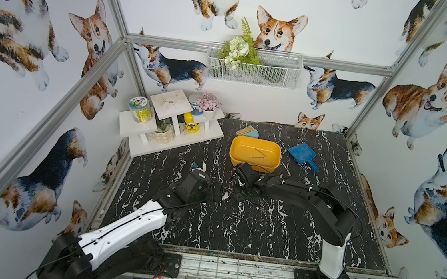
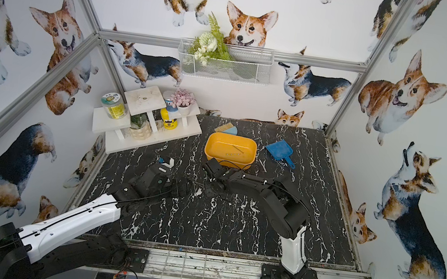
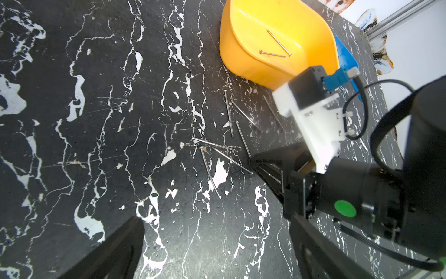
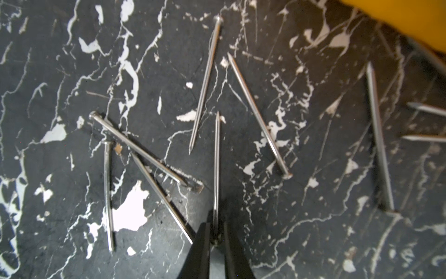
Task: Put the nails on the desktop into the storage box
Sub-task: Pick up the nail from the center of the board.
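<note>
Pinched only at its end by the right claw (image 4: 216, 229), the nail (image 4: 217, 157) could swivel loose and fall back.

Labels on the jar (image 1: 139, 110) and yellow bottle (image 1: 191, 122), both illegible.

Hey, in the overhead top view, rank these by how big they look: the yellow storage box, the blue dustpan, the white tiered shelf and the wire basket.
Largest to smallest in a top view:
1. white tiered shelf
2. white wire basket, though it hangs higher, nearer the camera, so its rank is unsure
3. yellow storage box
4. blue dustpan
</note>
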Controlling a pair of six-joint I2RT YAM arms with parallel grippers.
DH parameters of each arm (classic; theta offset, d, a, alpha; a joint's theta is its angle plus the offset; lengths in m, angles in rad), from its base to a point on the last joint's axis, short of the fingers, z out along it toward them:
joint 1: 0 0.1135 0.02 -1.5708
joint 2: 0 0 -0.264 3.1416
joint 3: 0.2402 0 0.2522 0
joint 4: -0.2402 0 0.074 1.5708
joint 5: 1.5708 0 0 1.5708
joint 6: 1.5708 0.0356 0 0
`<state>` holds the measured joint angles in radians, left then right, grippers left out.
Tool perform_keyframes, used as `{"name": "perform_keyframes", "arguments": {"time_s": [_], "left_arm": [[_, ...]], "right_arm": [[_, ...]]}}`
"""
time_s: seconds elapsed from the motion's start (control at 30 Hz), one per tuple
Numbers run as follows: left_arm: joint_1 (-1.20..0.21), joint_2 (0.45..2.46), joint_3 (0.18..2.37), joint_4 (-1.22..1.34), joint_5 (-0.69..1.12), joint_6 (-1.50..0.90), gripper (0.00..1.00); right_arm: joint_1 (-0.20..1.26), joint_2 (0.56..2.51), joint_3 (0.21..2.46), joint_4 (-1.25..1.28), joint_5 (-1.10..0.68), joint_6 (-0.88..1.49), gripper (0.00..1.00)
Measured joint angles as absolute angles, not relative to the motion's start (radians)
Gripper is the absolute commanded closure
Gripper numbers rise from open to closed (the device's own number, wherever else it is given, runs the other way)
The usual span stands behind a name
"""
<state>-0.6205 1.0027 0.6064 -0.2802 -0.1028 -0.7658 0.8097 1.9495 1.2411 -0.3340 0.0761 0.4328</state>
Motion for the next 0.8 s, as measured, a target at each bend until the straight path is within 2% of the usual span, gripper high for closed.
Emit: {"name": "perform_keyframes", "arguments": {"time_s": [0.3, 0.5, 0.8], "left_arm": [[-0.620, 0.998, 0.602, -0.280, -0.103, -0.766, 0.00], [-0.620, 1.010, 0.603, -0.279, -0.102, -0.766, 0.00], [-0.620, 1.026, 0.618, -0.273, -0.101, -0.765, 0.00]], "right_arm": [[0.809, 1.950, 1.236, -0.321, 0.078, 0.431, 0.92], [0.809, 1.930, 1.208, -0.307, 0.078, 0.431, 1.00], [0.810, 1.846, 1.143, -0.372, 0.066, 0.439, 1.00]]}}
